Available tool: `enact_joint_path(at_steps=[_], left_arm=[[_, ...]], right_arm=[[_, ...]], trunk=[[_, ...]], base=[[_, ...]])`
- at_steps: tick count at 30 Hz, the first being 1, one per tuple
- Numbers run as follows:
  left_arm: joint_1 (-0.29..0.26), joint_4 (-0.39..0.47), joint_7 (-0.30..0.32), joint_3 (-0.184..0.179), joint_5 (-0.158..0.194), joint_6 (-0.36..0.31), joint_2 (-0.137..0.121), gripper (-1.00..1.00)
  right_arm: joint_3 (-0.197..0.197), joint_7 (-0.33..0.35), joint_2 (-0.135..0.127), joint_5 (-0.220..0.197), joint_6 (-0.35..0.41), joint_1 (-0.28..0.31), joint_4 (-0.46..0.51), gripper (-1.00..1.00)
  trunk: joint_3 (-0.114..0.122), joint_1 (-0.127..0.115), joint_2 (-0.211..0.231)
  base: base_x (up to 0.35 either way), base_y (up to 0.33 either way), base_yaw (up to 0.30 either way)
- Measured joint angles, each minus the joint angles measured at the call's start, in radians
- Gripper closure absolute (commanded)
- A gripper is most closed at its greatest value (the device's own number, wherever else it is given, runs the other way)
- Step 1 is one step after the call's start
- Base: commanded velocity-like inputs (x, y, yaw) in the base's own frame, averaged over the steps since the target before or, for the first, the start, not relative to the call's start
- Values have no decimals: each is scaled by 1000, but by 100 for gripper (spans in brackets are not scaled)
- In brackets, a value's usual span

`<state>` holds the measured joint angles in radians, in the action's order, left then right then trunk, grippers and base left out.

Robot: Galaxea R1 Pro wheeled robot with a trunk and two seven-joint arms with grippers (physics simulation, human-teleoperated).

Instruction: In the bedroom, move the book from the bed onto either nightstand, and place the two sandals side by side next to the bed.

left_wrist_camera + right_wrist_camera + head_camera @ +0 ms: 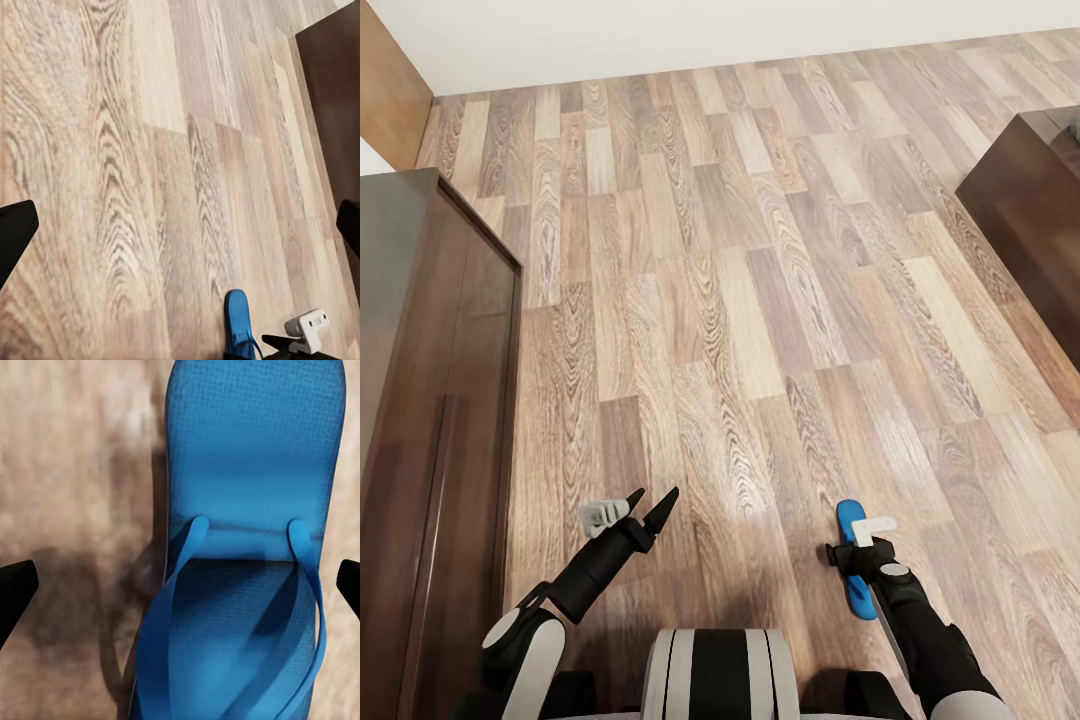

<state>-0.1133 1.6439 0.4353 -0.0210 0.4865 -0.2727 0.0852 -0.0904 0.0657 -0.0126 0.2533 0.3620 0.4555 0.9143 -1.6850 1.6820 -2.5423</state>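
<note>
One bright-blue sandal (852, 522) lies flat on the wood-plank floor, just ahead of my base on the right. My right gripper (857, 556) hangs directly over it, pointing down. In the right wrist view the sandal (247, 457) and its blue straps lie close below, and the right gripper (180, 585) is open, its dark fingertips (15, 592) spread wide apart. My left gripper (653, 497) is open over bare floor to the left; its wrist view (180, 229) catches the sandal (238, 322) at a distance. The book and the bed are out of view.
A tall dark-brown cabinet (420, 400) runs along the left side, close to my left arm. Another dark-brown piece of furniture (1030, 210) stands at the right, also seen as a dark block (334, 75). A white wall (710, 35) closes off the far side. Open plank floor lies between.
</note>
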Motion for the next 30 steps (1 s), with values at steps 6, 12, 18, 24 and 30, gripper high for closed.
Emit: enact_joint_path(at_steps=[6, 12, 18, 24, 30], left_arm=[[0, 0, 0, 0, 0, 0, 0, -100], [0, 0, 0, 0, 0, 0, 0, -100], [0, 0, 0, 0, 0, 0, 0, -100], [0, 0, 1, 0, 0, 0, 0, -100], [0, 0, 1, 0, 1, 0, -1, -100]], right_arm=[[0, 0, 0, 0, 0, 0, 0, -100], [0, 0, 0, 0, 0, 0, 0, -100], [0, 0, 0, 0, 0, 0, 0, -100], [0, 0, 0, 0, 0, 0, 0, -100], [0, 0, 0, 1, 0, 0, 0, -100]], trunk=[[0, 0, 0], [0, 0, 0], [0, 0, 0], [0, 0, 0], [0, 0, 0]], base=[[0, -96, 0], [0, -50, 0], [0, -3, 0], [0, 0, 0], [0, 0, 0]])
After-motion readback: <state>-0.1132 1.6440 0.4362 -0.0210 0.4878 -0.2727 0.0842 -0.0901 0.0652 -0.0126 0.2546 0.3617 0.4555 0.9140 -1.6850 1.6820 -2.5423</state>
